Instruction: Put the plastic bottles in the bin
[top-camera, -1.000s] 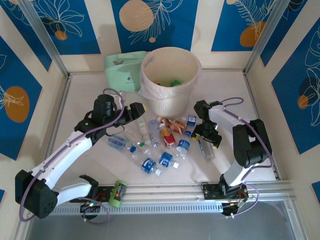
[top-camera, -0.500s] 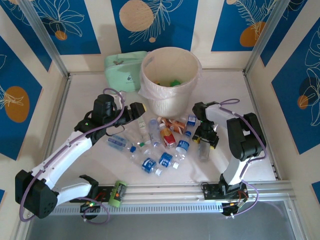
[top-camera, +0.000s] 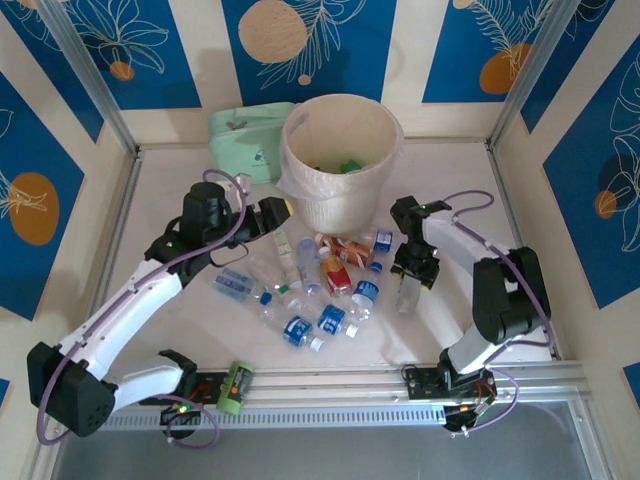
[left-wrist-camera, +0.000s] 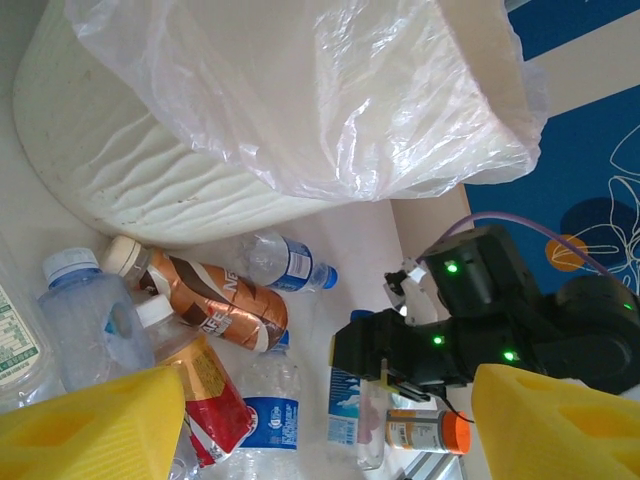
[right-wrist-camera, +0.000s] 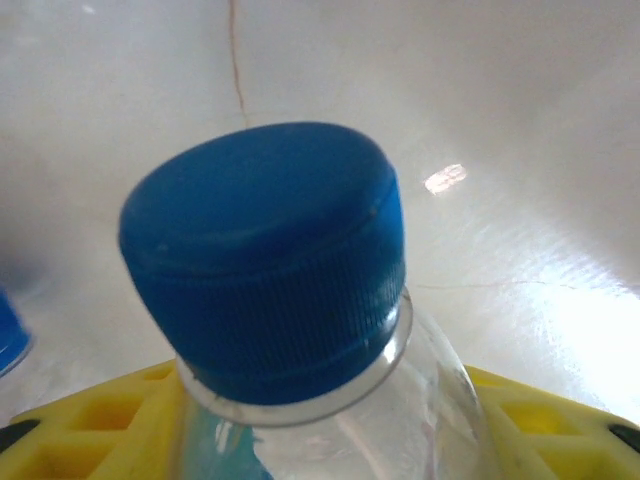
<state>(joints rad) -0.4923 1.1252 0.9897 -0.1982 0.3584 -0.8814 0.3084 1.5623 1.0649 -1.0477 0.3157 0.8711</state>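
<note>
The bottle (top-camera: 406, 297) is clear with a blue cap (right-wrist-camera: 265, 260). It is to the right of the pile (top-camera: 320, 285), well apart from the bin (top-camera: 335, 205). The right gripper (top-camera: 415, 272) pinches it just under the cap, with a yellow pad (right-wrist-camera: 90, 425) on each side. The bottle's long way runs from the gripper toward the near edge of the table (top-camera: 470, 170). The cap points back at the wrist and the bottom points away from it. From above I cannot tell if the bottom touches the table.

To do this step well, I would squeeze tight, because the hold is up by the thin neck and the bottle could swing or slip. Lift it higher than the bin's rim first. Then carry it over the middle of the bin, and only there let go.

The left gripper (top-camera: 277, 213) is spread wide with nothing in it. It is just beside the bin, over the far end of the pile.
</note>
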